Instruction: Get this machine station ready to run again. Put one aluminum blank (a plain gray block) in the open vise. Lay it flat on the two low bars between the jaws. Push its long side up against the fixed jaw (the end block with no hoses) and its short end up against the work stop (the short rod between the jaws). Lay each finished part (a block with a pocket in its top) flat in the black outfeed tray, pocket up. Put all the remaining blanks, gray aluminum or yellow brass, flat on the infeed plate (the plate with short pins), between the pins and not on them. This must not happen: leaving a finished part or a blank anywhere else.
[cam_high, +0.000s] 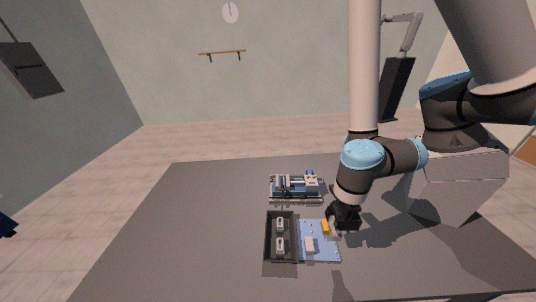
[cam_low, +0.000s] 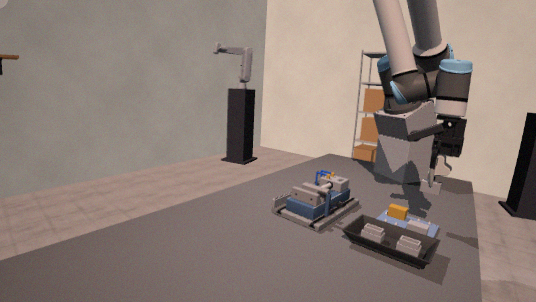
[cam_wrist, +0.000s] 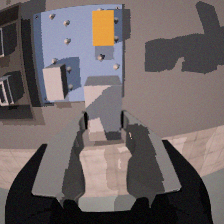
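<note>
My gripper (cam_wrist: 104, 112) (cam_low: 432, 182) is shut on a gray aluminum blank (cam_wrist: 102, 102) (cam_low: 431, 188), held above the table beyond the infeed plate's edge. The blue infeed plate (cam_high: 326, 255) (cam_wrist: 50, 40) bears a yellow brass blank (cam_high: 325, 226) (cam_low: 398, 212) (cam_wrist: 103, 28) and another gray blank (cam_high: 309, 245) (cam_low: 418, 227) (cam_wrist: 55, 82). The black outfeed tray (cam_high: 268, 237) (cam_low: 390, 250) holds two finished parts (cam_high: 280, 223) (cam_high: 280, 246) (cam_low: 373, 233) (cam_low: 409, 246), pockets up. The vise (cam_high: 295, 194) (cam_low: 302, 208) has its hosed jaw (cam_high: 312, 184) (cam_low: 340, 183) apart from the opposite end; whether a blank lies between is unclear.
The tray stands directly beside the infeed plate. The vise stands behind both in the top view. Short pins (cam_wrist: 66, 23) rise from the plate around the blanks. The robot's pedestal (cam_high: 465, 170) (cam_low: 402, 150) stands at the table's far side.
</note>
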